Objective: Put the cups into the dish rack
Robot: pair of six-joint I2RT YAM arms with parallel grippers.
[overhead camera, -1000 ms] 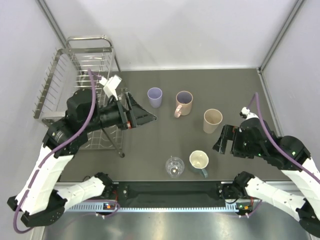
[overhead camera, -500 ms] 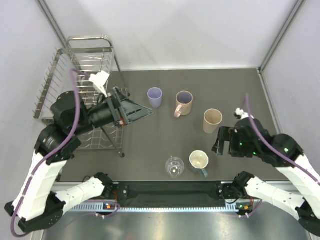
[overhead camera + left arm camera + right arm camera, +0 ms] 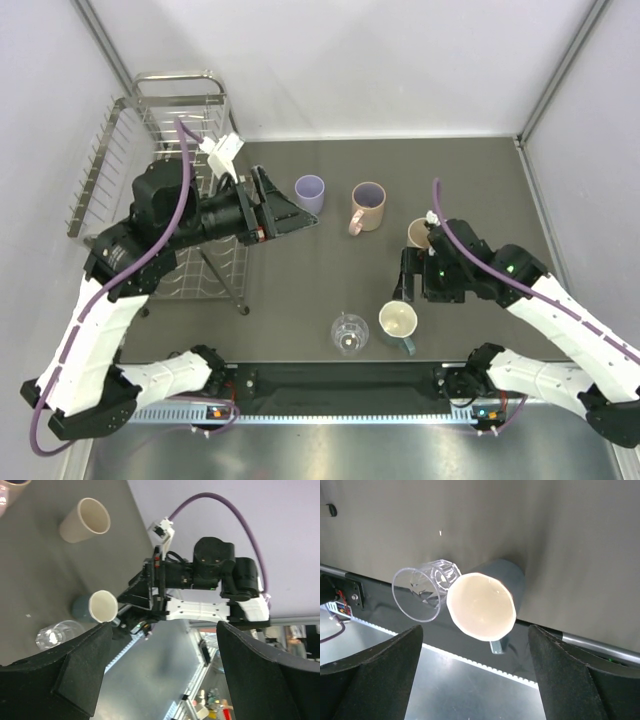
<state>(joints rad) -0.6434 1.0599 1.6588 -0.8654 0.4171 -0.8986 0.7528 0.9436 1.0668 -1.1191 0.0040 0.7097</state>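
Five cups stand on the dark table (image 3: 290, 290), none of them in the rack. The lavender tumbler (image 3: 310, 193) and pink handled mug (image 3: 367, 206) are in the middle of the top view. The beige tumbler (image 3: 418, 234) is to their right, half hidden by the right arm. The clear glass (image 3: 349, 333) and teal mug (image 3: 398, 322) sit side by side at lower centre.

The dish rack (image 3: 178, 98) stands in the upper left of the frame. Its visible tines hold nothing, though the left arm covers its near part, so a cup there cannot be ruled out. By this showing the loading has hardly begun, with at least five cups to go.

The left gripper (image 3: 290, 215) hovers just left of the lavender tumbler, jaws spread and empty. The right gripper (image 3: 408, 285), likewise wide and empty, hangs just above the teal mug, which looks the likely next pick.
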